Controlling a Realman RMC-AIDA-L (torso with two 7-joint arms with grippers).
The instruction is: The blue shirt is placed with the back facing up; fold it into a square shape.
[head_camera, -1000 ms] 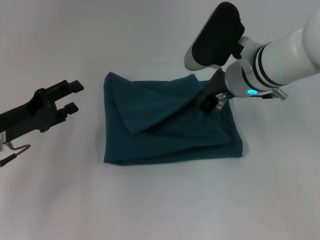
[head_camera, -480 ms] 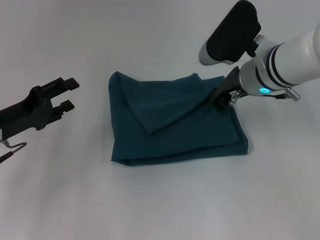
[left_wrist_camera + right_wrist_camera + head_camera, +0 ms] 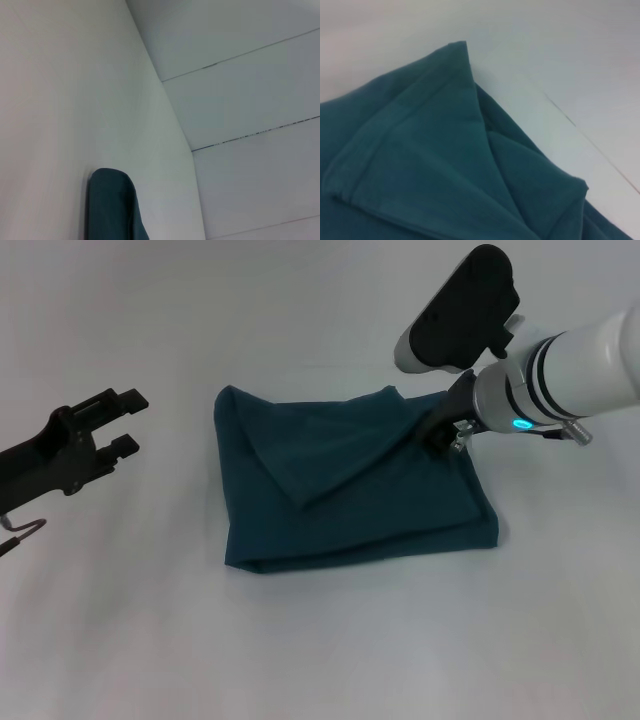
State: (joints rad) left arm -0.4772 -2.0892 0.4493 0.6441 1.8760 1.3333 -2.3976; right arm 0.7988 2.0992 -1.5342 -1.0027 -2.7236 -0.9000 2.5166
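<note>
The blue shirt (image 3: 350, 485) lies folded into a rough rectangle in the middle of the white table, plain side up, with a triangular flap laid across its far half. My right gripper (image 3: 440, 432) sits at the shirt's far right corner, shut on the end of that flap. The right wrist view shows folded layers of the blue shirt (image 3: 420, 150) up close and bare table beyond, without fingers. My left gripper (image 3: 120, 422) hovers open and empty to the left of the shirt, well apart from it. One edge of the blue shirt (image 3: 112, 205) shows in the left wrist view.
The white table (image 3: 320, 640) surrounds the shirt with bare surface on all sides. A pale panelled wall (image 3: 250, 100) shows in the left wrist view behind the table's far edge.
My right gripper moved right, dragging the shirt a little to the right, then held still. My left gripper drew back slightly to the left.
</note>
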